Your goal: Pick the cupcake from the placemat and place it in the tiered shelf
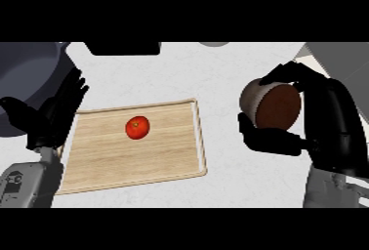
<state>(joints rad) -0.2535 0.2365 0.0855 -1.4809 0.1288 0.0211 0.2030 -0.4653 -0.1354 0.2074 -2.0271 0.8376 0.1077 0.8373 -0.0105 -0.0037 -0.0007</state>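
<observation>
The right hand (277,139) is up over the right side of the table (216,73), its fingers (288,73) and thumb curled round the cupcake (272,105). The cupcake is tipped on its side in that grasp, the dark brown round face turned toward the view and the pale wrapper showing along its left edge. The fingers hook over its top, the thumb sits under it, and it is lifted clear of the table.

The placemat (137,149), a light wooden-looking board with a raised rim, lies on the left half of the table, well apart from the cupcake. A red tomato (137,127) with a small green stem sits on it, about midway across, in the board's far half.

The left hand (51,114) stands at the placemat's left edge, fingers straight and pointing up, spread a little, holding nothing. It overlaps the board's far left corner as seen from here; whether it touches I cannot tell.

A dark round pan (29,68) fills the far left corner of the table, behind the left hand. A black shape (122,47) sits at the table's far edge, with a small grey one (214,44) just to its right.
</observation>
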